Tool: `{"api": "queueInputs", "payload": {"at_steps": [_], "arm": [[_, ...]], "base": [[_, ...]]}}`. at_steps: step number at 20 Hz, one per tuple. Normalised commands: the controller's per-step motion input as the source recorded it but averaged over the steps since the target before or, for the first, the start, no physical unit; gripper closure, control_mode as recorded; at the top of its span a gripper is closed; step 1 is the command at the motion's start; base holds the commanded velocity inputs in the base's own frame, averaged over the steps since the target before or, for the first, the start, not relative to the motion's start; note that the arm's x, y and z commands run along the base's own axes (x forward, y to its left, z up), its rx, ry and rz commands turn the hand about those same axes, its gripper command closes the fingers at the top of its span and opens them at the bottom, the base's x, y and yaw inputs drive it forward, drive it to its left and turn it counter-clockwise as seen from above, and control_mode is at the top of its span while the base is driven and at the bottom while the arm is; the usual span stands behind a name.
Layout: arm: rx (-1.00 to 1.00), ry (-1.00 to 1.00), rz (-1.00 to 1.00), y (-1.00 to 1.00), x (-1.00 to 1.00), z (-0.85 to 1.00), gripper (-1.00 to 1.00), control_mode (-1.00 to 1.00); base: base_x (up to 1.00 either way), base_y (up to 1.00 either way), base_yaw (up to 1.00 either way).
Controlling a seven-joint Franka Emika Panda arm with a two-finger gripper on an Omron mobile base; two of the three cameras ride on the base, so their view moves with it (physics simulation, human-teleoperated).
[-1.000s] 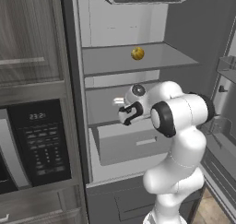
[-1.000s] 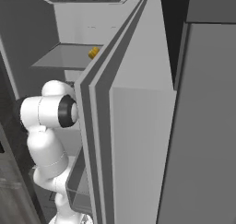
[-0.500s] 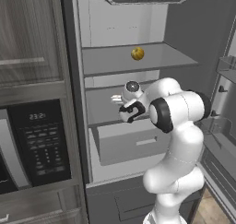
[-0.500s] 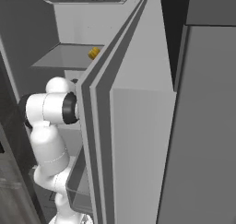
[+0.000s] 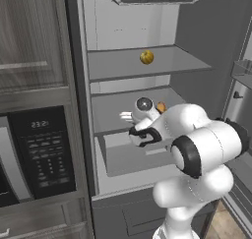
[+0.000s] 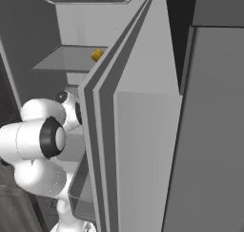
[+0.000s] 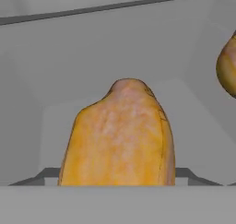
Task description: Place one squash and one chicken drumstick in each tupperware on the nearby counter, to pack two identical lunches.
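Observation:
A chicken drumstick (image 7: 120, 135), orange-brown and glossy, stands very close in front of the hand camera and covers the place where my fingertips rise. A second chicken drumstick (image 7: 227, 66) lies at the right edge of the hand view, and one chicken drumstick (image 5: 161, 106) shows on the middle fridge shelf beside my hand. My gripper (image 5: 127, 116) reaches into that shelf, and its jaws are in view. The yellow-orange squash (image 5: 146, 57) (image 6: 97, 55) sits on the shelf above. The tupperware and the counter are out of view.
The fridge stands open, with its door (image 6: 138, 131) close on my right and a pulled-out grey drawer (image 5: 133, 157) under my hand. A microwave (image 5: 39, 149) and wall cabinets are to the left.
My hand has sunk a little and shifted right on the middle shelf, and my elbow has swung nearer to the camera. The squash has not moved.

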Motion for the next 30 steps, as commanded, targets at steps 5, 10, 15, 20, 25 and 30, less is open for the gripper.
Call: {"api": "queueInputs", "payload": {"at_steps": [5,10,15,20,25,30], "arm": [[0.00,0.00,0.01,-0.05,-1.00,0.81,1.00,-1.00],[-0.02,0.03,0.05,-0.09,-1.00,1.00,1.00,-1.00],[-0.02,0.11,0.05,-0.05,-1.00,1.00,1.00,-1.00],[-0.02,0.21,0.03,0.00,-1.00,0.86,1.00,-1.00],[-0.01,0.16,0.00,0.00,-0.84,0.88,1.00,-1.00],[-0.01,0.20,0.00,-0.01,-0.68,0.82,1.00,-1.00]], "base": [[0.00,0.00,0.00],[0.00,0.00,0.00],[0.00,0.00,0.00],[0.00,0.00,0.00],[0.00,0.00,0.00],[0.00,0.00,0.00]]}}
